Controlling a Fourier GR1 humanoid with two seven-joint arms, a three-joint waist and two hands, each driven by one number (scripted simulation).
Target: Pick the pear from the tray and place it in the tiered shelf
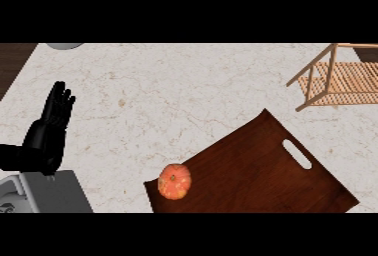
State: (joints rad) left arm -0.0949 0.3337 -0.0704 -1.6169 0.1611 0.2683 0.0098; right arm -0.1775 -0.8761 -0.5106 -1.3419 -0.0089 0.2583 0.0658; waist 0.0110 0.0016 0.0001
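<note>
An orange-red fruit, the pear [175, 181], lies on the near left corner of a dark brown wooden tray [251, 170] set at an angle on the marble counter. The wooden tiered shelf [339, 80] stands at the far right, partly cut off by the view's edge. My left hand [46, 130] rests at the left side with its fingers straight and pointing up, holding nothing, well to the left of the tray. My right hand does not show.
The tray has a slot handle [297, 153] near its right edge. A grey rounded object [65, 46] peeks in at the top left. A dark strip [13, 65] borders the counter's left side.
</note>
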